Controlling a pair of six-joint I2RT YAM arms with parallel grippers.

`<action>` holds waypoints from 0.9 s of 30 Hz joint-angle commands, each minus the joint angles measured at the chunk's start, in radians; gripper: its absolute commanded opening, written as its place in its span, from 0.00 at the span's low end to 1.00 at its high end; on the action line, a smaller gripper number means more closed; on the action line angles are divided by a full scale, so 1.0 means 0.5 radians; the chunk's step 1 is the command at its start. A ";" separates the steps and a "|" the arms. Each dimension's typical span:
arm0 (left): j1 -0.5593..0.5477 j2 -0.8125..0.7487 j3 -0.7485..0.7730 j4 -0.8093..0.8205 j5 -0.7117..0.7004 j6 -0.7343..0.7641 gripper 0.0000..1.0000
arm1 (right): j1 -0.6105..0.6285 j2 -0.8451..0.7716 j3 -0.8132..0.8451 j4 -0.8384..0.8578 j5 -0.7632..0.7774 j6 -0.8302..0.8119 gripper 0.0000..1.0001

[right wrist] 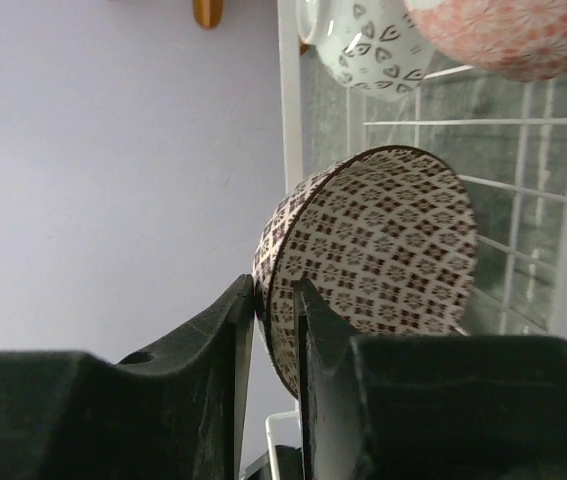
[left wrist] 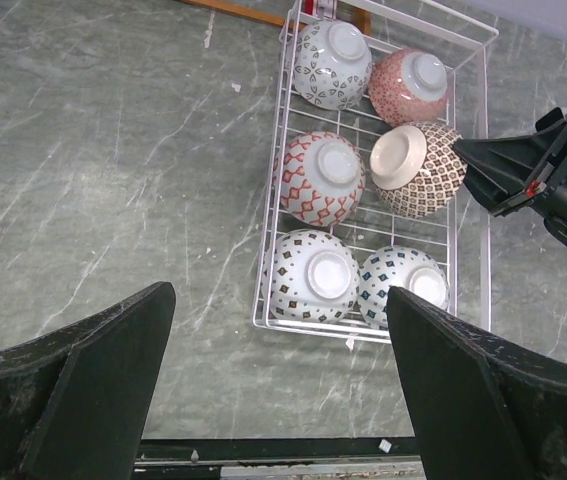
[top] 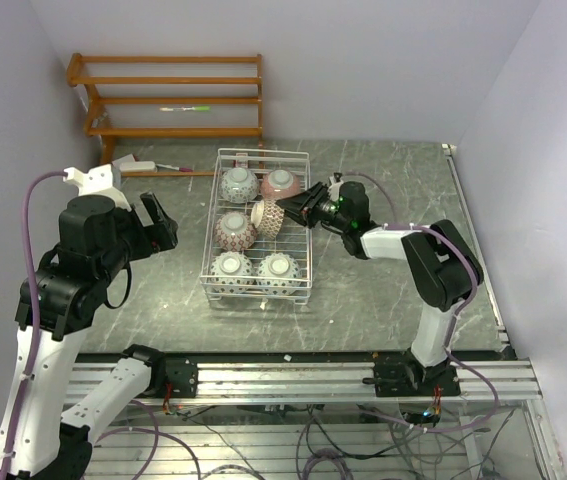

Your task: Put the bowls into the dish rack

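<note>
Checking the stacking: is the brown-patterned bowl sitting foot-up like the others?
No, the brown bowl lies tilted on its side, foot facing sideways.

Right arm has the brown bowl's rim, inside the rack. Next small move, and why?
Probably open the right gripper and back straight off. Its fingers pinch the rim of the tilted brown bowl, which lies inside the dish rack, middle row, beside the upturned red bowl, so it looks placed.

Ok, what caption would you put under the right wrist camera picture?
Right gripper straddling the rim of a tilted brown-patterned bowl inside the white dish rack.
</note>
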 commanded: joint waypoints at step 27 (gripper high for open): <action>-0.005 0.012 0.019 0.048 0.013 -0.014 0.99 | -0.040 -0.234 0.543 -1.604 0.541 -0.963 0.36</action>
